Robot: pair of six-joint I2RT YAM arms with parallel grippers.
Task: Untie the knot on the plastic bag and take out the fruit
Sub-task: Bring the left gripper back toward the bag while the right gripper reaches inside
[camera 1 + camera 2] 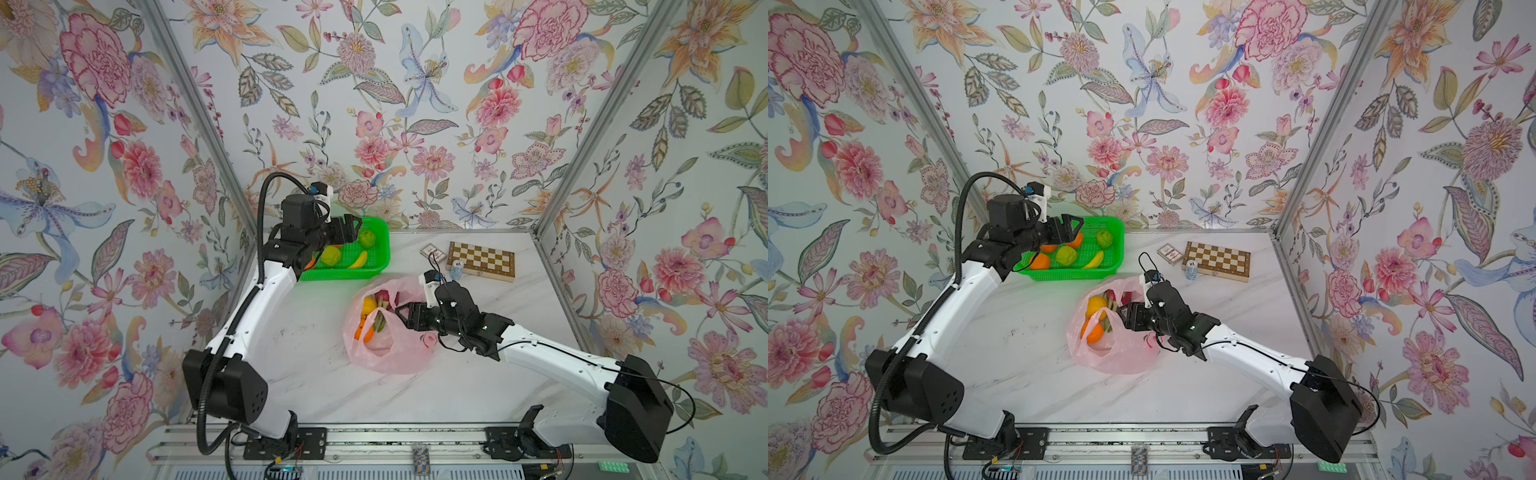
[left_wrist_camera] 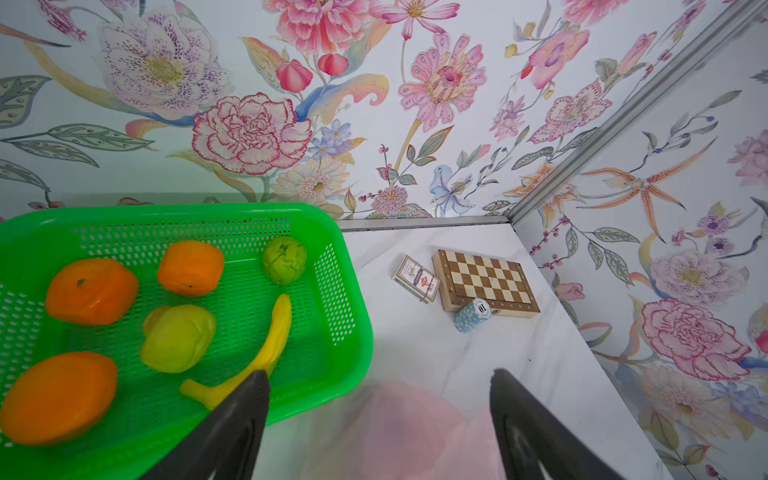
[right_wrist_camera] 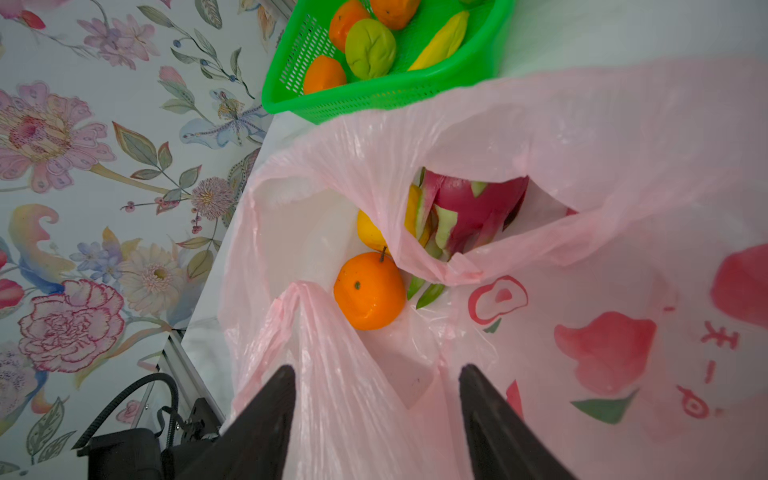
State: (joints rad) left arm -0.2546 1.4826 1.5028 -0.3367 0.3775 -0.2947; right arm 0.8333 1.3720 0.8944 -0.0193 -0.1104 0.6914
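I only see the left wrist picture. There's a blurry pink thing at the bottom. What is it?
Observer: That's the bag, with a dragon fruit, an orange and a yellow fruit inside.
Child: Where's the other gripper?
Observer: The right gripper is at the bag's mouth, jaws apart, with pink film between them.
Child: Is the bag knotted?
Observer: No. In both top views its mouth gapes wide.
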